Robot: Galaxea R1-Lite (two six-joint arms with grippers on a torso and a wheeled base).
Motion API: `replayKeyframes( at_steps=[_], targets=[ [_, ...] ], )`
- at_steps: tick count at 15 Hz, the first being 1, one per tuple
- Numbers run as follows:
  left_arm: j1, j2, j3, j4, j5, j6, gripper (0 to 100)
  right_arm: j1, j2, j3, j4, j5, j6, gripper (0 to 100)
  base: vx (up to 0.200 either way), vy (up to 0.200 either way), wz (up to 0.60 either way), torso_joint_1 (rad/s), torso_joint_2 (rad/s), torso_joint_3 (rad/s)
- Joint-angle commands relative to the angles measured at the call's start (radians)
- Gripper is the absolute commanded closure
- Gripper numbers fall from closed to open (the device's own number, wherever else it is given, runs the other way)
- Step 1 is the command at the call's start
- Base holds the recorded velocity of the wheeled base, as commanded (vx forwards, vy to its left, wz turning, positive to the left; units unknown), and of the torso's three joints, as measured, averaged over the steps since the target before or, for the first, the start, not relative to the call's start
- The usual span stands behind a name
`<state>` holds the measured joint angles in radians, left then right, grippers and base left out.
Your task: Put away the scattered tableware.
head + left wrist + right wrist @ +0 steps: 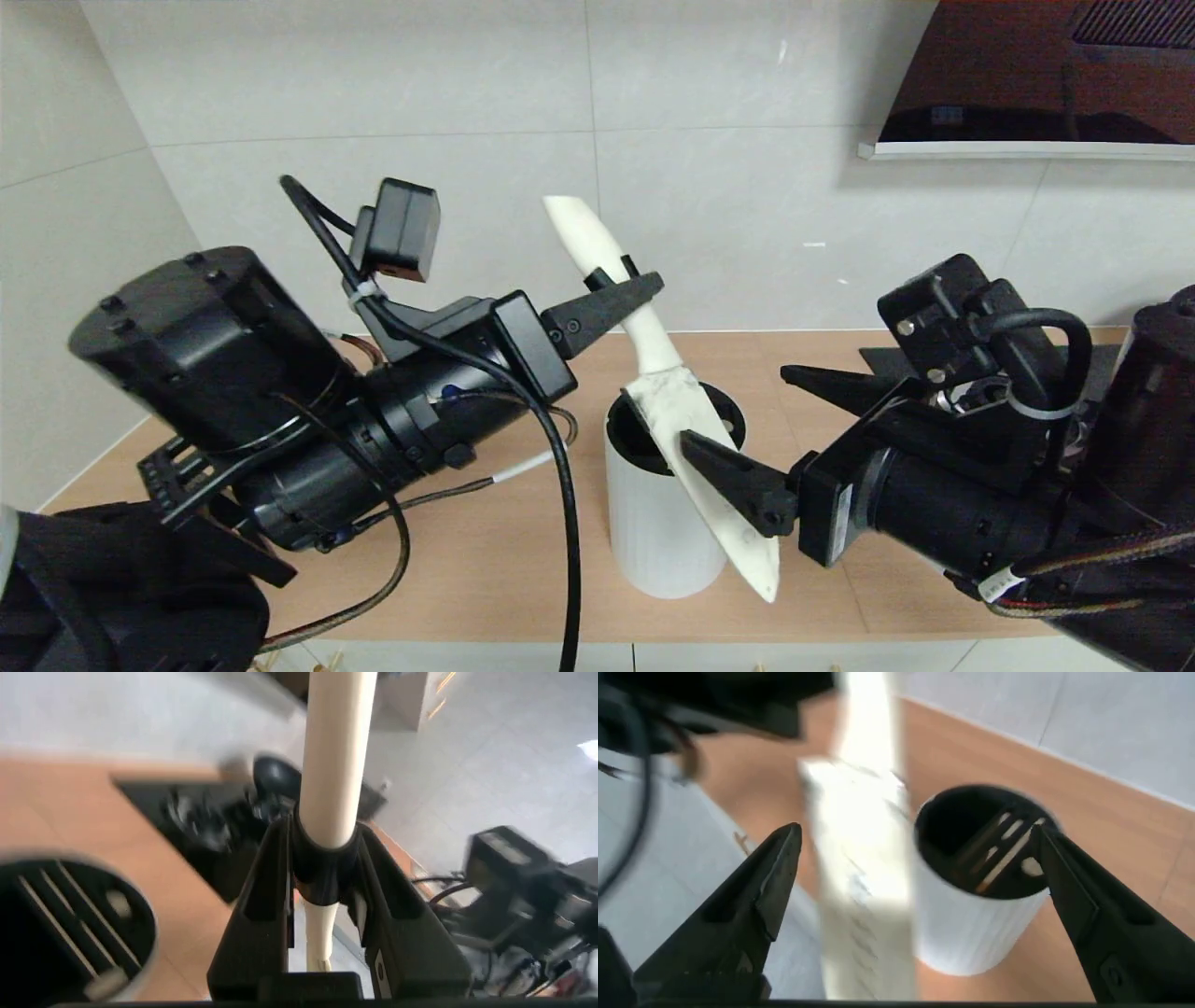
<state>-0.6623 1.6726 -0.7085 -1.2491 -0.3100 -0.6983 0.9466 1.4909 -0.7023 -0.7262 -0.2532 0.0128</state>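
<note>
Left gripper point(621, 291) has its fingers pinched on the white knife point(665, 392), blade slanting to 5 o'clock outside the holder point(653, 541) on the worktop point(485, 583), right gripper point(738, 408) fingers gaping at 3 o'clock, so I'd lift the tip over the rim first.

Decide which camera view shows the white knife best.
The head view: the whole white knife shows, handle to tip, gripped by the left claw. The left wrist view gives its handle; the right wrist view, its blade close up.
</note>
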Motion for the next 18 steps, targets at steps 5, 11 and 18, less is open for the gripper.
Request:
replayKeyframes(
  at_steps=[5,11,18],
  targets=[
    [0.079,0.019,-0.022,-0.182,-0.018,0.158,100,-0.029,-0.021,0.000,0.001,0.000,-0.002,0,0.000,0.000,0.00,0.000,0.00,0.000],
    [0.127,0.173,-0.078,-0.322,-0.031,0.473,100,-0.032,-0.020,0.004,0.002,-0.003,-0.017,0,0.000,0.000,0.00,0.000,0.00,0.000],
    [0.127,0.197,-0.077,-0.322,-0.031,0.531,100,-0.046,-0.011,0.006,0.002,-0.003,-0.017,0,0.000,0.000,0.00,0.000,0.00,0.000]
  ],
)
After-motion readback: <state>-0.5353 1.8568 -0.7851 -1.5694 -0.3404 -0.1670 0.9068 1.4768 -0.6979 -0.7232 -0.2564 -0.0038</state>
